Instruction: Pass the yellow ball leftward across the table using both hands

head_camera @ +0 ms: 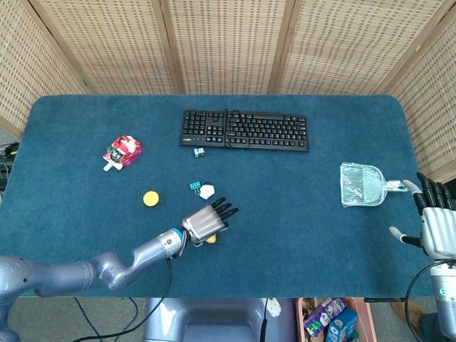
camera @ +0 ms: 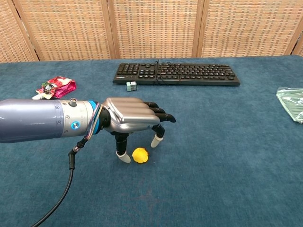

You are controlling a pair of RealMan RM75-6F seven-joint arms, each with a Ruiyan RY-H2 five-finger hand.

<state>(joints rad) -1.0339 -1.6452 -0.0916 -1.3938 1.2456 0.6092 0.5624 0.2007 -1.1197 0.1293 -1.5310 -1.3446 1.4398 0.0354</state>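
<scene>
The yellow ball (camera: 139,155) lies on the blue table near its front edge, and in the head view the ball (head_camera: 210,239) peeks out just under my left hand. My left hand (camera: 135,119) hovers palm down over it, fingers spread and pointing right, thumb tip beside the ball; it holds nothing. In the head view the left hand (head_camera: 208,221) sits low and centre-left. My right hand (head_camera: 436,226) stays off the table's right edge, fingers apart and empty, far from the ball.
A black keyboard (head_camera: 244,130) lies at the back centre. A red snack pouch (head_camera: 122,151) and a yellow disc (head_camera: 150,199) are at the left. A small white and teal object (head_camera: 204,189) sits just behind my left hand. A dustpan in clear plastic rests at the right.
</scene>
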